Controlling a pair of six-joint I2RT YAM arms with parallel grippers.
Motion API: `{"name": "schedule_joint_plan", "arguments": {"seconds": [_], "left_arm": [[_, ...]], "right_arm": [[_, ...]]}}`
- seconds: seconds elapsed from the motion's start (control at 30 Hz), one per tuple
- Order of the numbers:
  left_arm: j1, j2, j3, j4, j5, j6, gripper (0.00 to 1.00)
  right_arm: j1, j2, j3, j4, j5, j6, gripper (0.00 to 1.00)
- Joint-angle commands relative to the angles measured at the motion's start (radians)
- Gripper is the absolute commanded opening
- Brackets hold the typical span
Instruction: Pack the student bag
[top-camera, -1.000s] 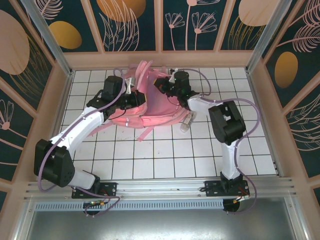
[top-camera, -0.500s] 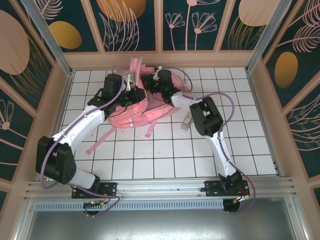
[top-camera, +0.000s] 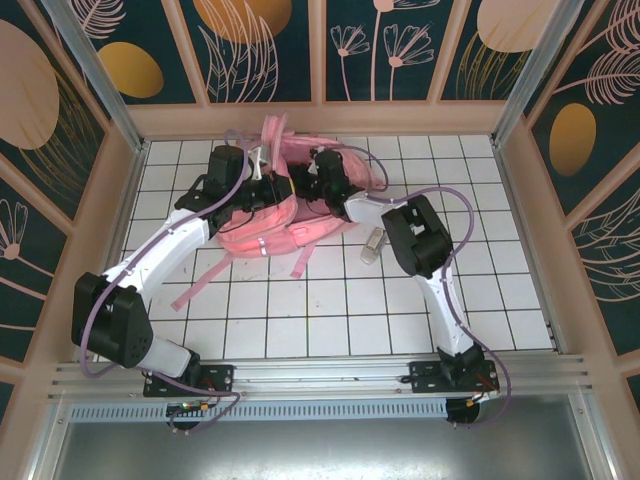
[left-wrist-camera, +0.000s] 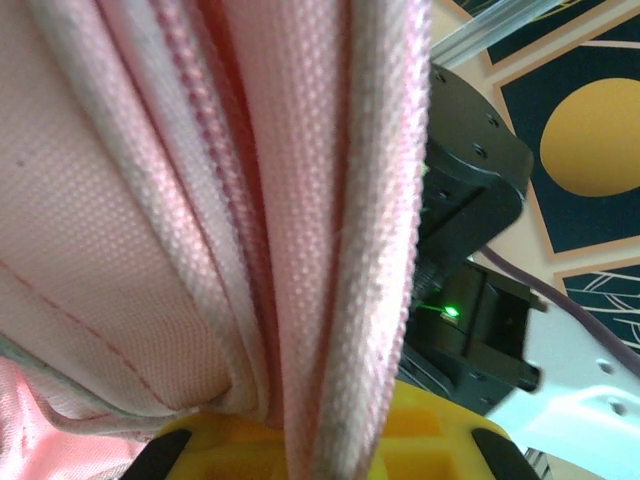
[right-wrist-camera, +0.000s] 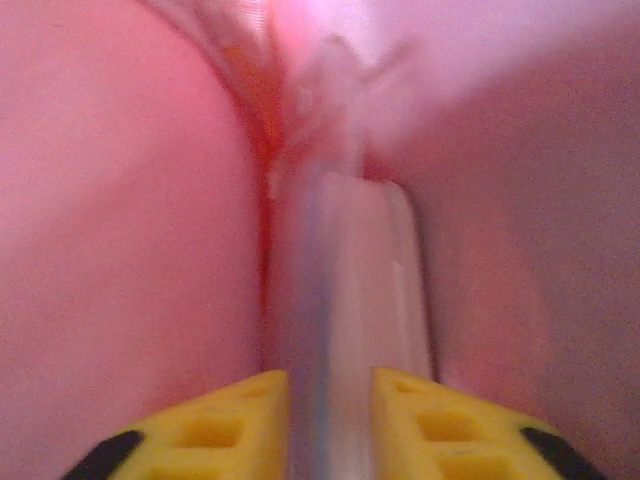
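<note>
Got the student bag (top-camera: 290, 215) slumped on the tiled table (top-camera: 330, 300), far side, middle, between both arms. Seeing the left gripper (left-wrist-camera: 330, 445) clamped tight on a piped pink seam of it. No calling the right gripper (right-wrist-camera: 330, 400) though: buried in the pink interior, yellow fingers (right-wrist-camera: 160, 440) either side of a pale see-through item (right-wrist-camera: 350, 270), gripping or loose, can't tell. Plus a small clear object (top-camera: 372, 245) just right of the bag.

Blurred pale item (right-wrist-camera: 345, 290), inside student bag (right-wrist-camera: 120, 200), between right end effector (right-wrist-camera: 330, 425) fingers (right-wrist-camera: 210, 432): unidentifiable; fingers cut by picture edge.
</note>
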Motion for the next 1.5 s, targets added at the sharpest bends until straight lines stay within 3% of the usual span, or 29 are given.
{"name": "schedule_joint_plan", "arguments": {"seconds": [0.0, 0.13, 0.33, 0.43, 0.53, 0.63, 0.77, 1.0, 1.1, 1.27, 1.47], "left_arm": [[-0.017, 0.011, 0.045, 0.167, 0.008, 0.037, 0.0], [-0.017, 0.044, 0.023, 0.205, 0.006, 0.009, 0.0], [-0.017, 0.082, 0.005, 0.247, 0.007, -0.036, 0.02], [-0.017, 0.086, 0.005, 0.249, 0.011, -0.051, 0.42], [-0.017, 0.061, -0.013, 0.252, -0.004, -0.076, 0.72], [-0.017, 0.001, -0.075, 0.249, -0.05, -0.115, 0.85], [-0.017, -0.125, -0.251, 0.286, -0.139, -0.237, 0.86], [-0.017, -0.331, -0.681, 0.597, -0.321, -0.69, 0.83], [-0.017, -0.362, -0.777, 0.661, -0.404, -0.813, 0.82], [-0.017, -0.386, -0.81, 0.663, -0.539, -0.859, 0.81], [-0.016, -0.368, -0.842, 0.669, -0.66, -0.862, 0.79]], "right_arm": [[-0.042, -0.167, -0.082, -0.042, 0.005, -0.076, 0.46], [-0.092, -0.318, -0.155, -0.203, 0.021, -0.195, 0.63], [-0.11, -0.547, -0.23, -0.53, 0.136, -0.462, 0.67], [-0.106, -0.659, -0.321, -0.597, 0.189, -0.514, 0.67], [-0.074, -0.754, -0.418, -0.616, 0.219, -0.526, 0.67], [-0.016, -0.821, -0.484, -0.641, 0.283, -0.524, 0.67], [0.058, -0.869, -0.528, -0.678, 0.401, -0.509, 0.68], [0.153, -0.841, -0.579, -0.583, 0.447, -0.435, 0.67], [0.202, -0.78, -0.556, -0.545, 0.458, -0.397, 0.64], [0.28, -0.652, -0.494, -0.499, 0.451, -0.302, 0.55], [0.299, -0.533, -0.458, -0.449, 0.438, -0.212, 0.45]]}}
